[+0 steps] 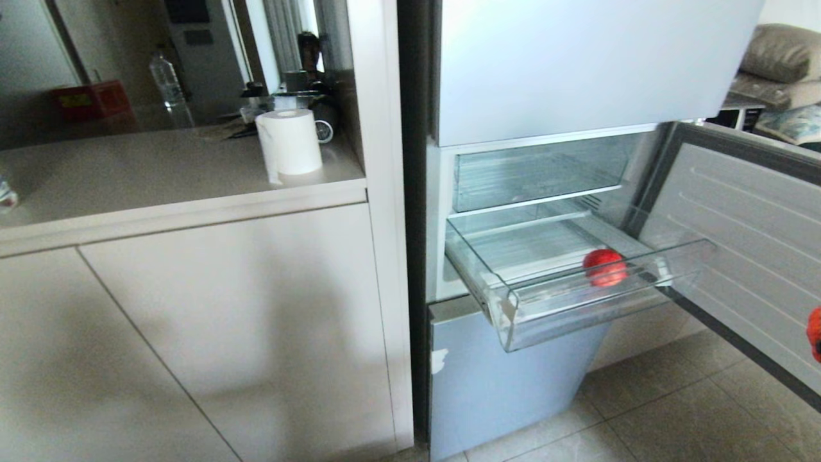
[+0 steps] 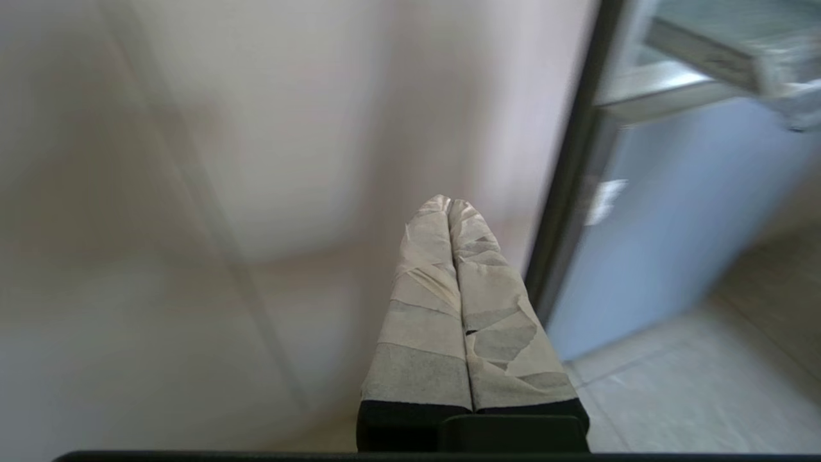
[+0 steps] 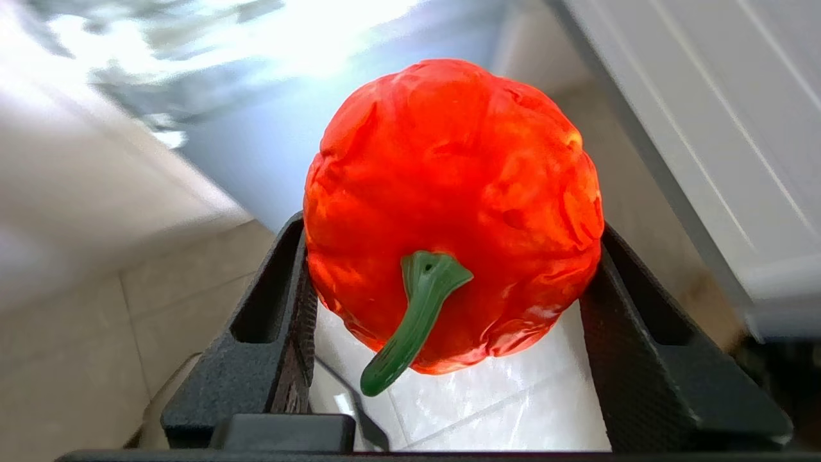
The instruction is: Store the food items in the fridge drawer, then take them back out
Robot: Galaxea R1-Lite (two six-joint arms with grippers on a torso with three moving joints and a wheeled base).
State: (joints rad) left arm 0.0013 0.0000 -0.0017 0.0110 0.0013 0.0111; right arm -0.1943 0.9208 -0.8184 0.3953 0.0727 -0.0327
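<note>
The fridge [image 1: 577, 70] stands with its middle compartment open, and everything here sits in relation to it. The fridge drawer [image 1: 580, 301], a shallow clear tray with a white strip along its front edge, is pulled well out of the fridge body and juts forward over the tiled floor [image 1: 673, 410]. Inside it, toward the door side and close behind the front wall, lies the red food item [image 1: 604, 267], a small rounded piece resting on the drawer's bottom. Above the drawer, deeper in the fridge, a taller clear drawer [image 1: 539, 173] stays pushed in. The fridge door [image 1: 744, 256] swings open on the side away from the cabinets.

The right gripper [image 3: 452, 256] holds the orange-red pepper [image 3: 452, 205] between its two black fingers [image 3: 282, 308], which press against the pepper's flanks; the green stem [image 3: 417, 314] points back toward the wrist. In the head view only a sliver of that pepper [image 1: 815, 333] shows at the frame's edge, in front of the open fridge door and well apart from the drawer, so its exact height against the door is hard to judge.

The left gripper [image 2: 449, 208] hangs low beside the fridge's lower front panel [image 2: 673, 218], facing the pale cabinet door [image 2: 256, 160]; its tape-wrapped fingers [image 2: 423, 301] are pressed together with nothing between them.

On the counter [image 1: 160, 167] beside the fridge stands a roll of paper [image 1: 290, 144].
</note>
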